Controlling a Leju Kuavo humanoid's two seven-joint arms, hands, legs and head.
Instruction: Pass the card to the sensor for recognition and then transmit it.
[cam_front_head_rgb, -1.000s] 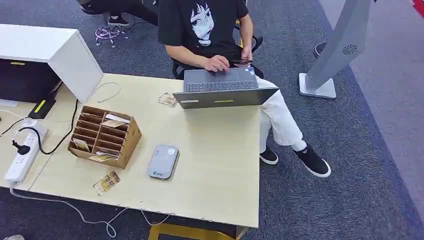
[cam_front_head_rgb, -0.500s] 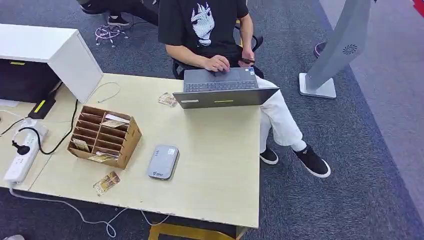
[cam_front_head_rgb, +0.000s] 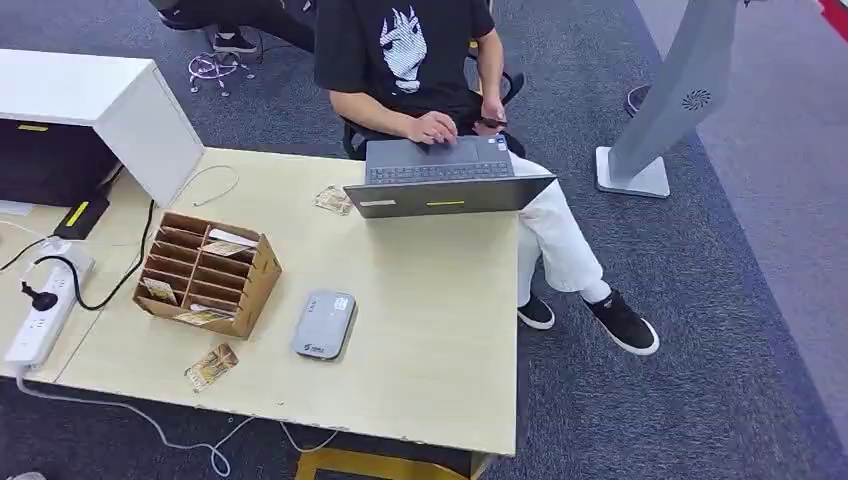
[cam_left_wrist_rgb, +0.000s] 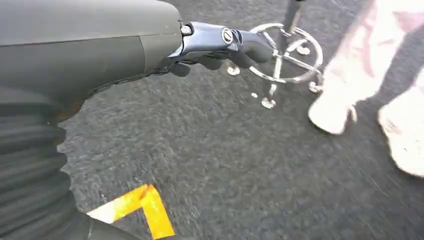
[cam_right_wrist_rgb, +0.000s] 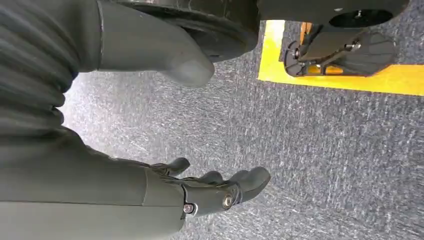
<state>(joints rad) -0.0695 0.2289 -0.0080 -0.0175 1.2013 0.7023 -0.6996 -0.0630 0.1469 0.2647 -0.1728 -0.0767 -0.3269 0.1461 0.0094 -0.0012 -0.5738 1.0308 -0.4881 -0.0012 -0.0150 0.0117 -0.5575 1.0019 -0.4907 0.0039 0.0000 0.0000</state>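
On the pale wooden bench (cam_front_head_rgb: 430, 330) a grey card reader (cam_front_head_rgb: 325, 324) lies flat near the front edge, and a card (cam_front_head_rgb: 212, 366) lies flat to its left, apart from it and close to the bench's front edge. Behind that card stands a brown cardboard sorter (cam_front_head_rgb: 208, 271) with rows of slots, several of them holding cards. Another card (cam_front_head_rgb: 335, 200) lies farther back, just beside the open grey laptop (cam_front_head_rgb: 445, 178) that sits at the bench's far edge. A person in a black printed shirt (cam_front_head_rgb: 405, 45) and white trousers sits behind the laptop with one hand on its keyboard. At the left, a white power strip (cam_front_head_rgb: 40, 310) with a black plug lies on a neighbouring surface, and a white cabinet (cam_front_head_rgb: 100, 105) stands behind it. A grey stand (cam_front_head_rgb: 660, 110) rises from the dark carpet at the right. The left hand (cam_left_wrist_rgb: 235, 45) hangs over the carpet, its fingers apart and slightly bent, holding nothing; a chrome chair base (cam_left_wrist_rgb: 285, 55) and a person's light shoes are blurred beyond it. The right hand (cam_right_wrist_rgb: 200, 192) also hangs above the carpet near a strip of yellow floor tape (cam_right_wrist_rgb: 345, 75), fingers loosely spread with nothing in them.
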